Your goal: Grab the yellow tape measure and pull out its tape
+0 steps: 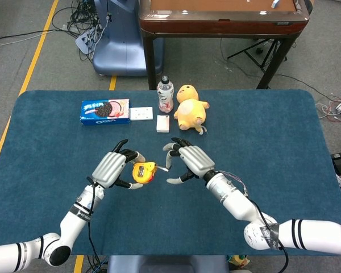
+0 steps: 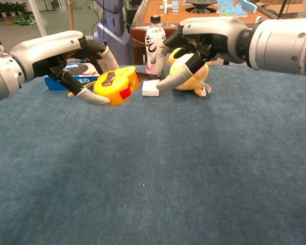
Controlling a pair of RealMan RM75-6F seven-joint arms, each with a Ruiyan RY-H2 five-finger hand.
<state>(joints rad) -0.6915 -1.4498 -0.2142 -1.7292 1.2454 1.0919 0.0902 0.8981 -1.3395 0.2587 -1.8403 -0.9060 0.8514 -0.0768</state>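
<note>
Clearly, in the head view, centre frame, the left hand (image 1: 111, 169) grips one yellow tape measure (image 1: 142, 172); the right hand (image 1: 190, 161) pinches one short tape (image 1: 161, 168), which could slip and snap back.

Chest view, along the top: one bottle (image 2: 154, 45), one plush (image 2: 189, 75), one cookie box (image 2: 71, 79).
</note>
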